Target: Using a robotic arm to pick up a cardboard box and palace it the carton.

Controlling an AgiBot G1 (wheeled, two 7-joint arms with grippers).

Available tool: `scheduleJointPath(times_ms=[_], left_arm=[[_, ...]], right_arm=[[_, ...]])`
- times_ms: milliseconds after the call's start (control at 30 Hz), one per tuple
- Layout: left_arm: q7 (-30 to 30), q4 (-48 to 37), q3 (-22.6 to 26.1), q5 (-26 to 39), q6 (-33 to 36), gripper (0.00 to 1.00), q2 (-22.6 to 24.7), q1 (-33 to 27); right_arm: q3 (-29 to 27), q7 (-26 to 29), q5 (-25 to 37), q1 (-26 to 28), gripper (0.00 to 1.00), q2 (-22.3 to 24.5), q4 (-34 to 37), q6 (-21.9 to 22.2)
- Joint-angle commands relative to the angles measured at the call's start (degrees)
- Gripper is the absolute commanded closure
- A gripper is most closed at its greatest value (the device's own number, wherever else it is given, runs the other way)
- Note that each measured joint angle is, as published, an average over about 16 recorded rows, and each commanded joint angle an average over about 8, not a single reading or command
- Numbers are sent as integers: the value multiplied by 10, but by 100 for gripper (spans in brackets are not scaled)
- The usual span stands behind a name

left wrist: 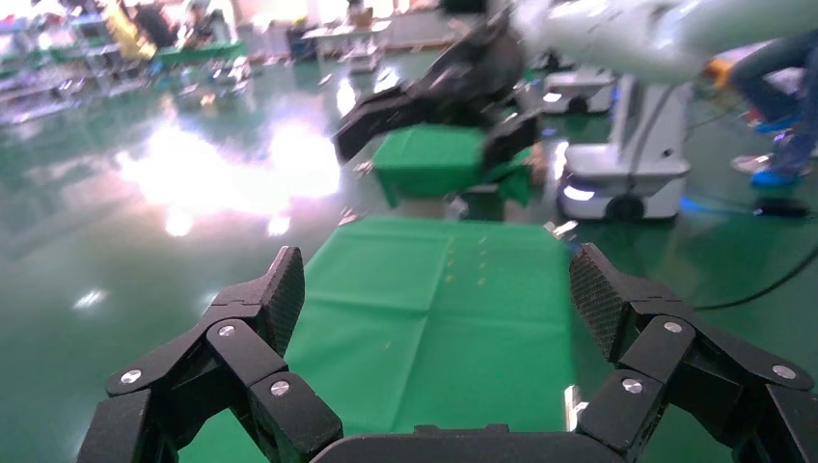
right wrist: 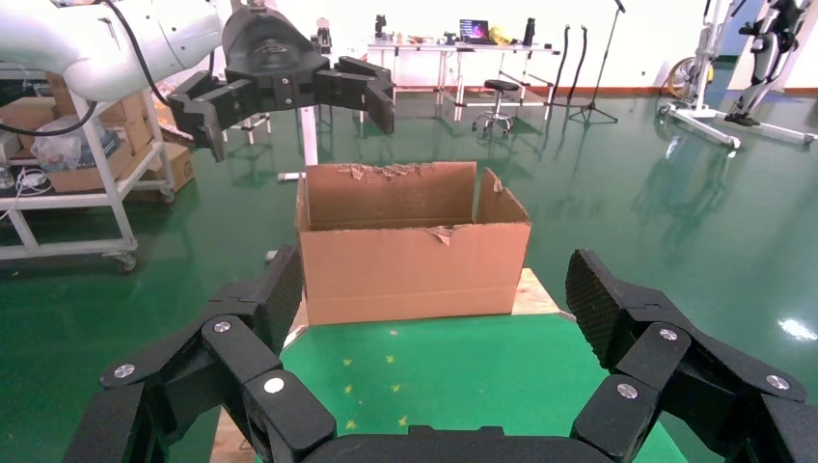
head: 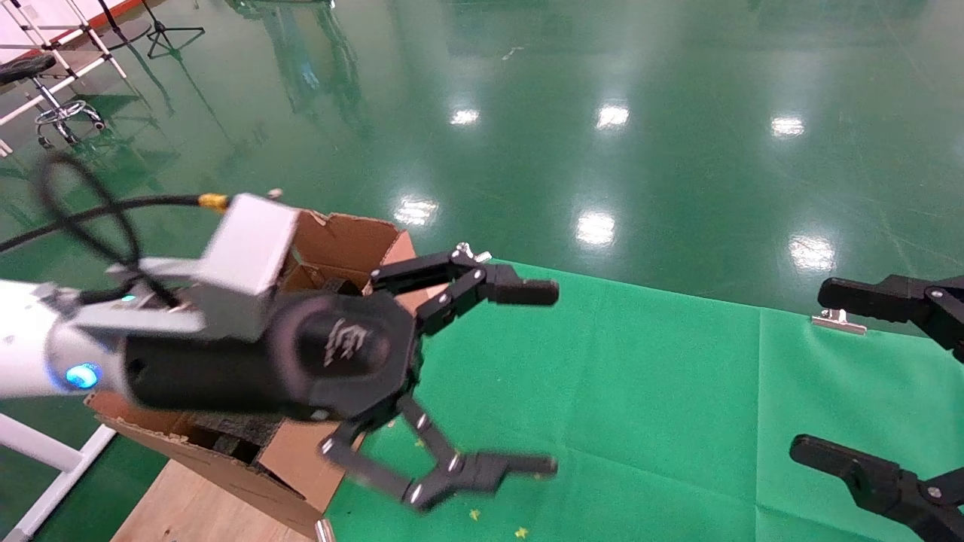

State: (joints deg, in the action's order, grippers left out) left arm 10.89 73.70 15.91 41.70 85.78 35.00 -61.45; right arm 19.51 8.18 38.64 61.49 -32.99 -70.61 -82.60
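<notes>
The robotic arm, my left one, reaches in from the left in the head view. Its gripper (head: 553, 379) is open and empty, raised over the left part of the green cloth (head: 640, 391). In its wrist view the gripper (left wrist: 439, 289) holds nothing between its pads. The carton (head: 343, 237) stands behind the arm at the table's left end, with black foam inside; the right wrist view shows the carton (right wrist: 415, 260) whole, flaps upright. The small cardboard box is out of view. My right gripper (head: 809, 369) is open and empty at the right edge, and also shows in its wrist view (right wrist: 439, 285).
A wooden board (head: 188, 504) lies under the carton. A silver clip (head: 837, 322) holds the cloth at the far edge. Small yellow marks (right wrist: 371, 386) dot the cloth. Glossy green floor lies beyond; a stool (head: 45, 90) and a white frame stand far left.
</notes>
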Motion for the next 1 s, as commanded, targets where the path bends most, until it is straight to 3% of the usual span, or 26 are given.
scheduleJointPath(times_ms=[33, 1000], left_arm=[[-7, 13, -12, -13, 6, 0, -3, 13], [-1, -1, 1, 1, -1, 0, 0, 0]], right_arm=[[0, 0, 0, 0, 0, 0, 0, 0], [0, 0, 0, 0, 0, 0, 0, 0]])
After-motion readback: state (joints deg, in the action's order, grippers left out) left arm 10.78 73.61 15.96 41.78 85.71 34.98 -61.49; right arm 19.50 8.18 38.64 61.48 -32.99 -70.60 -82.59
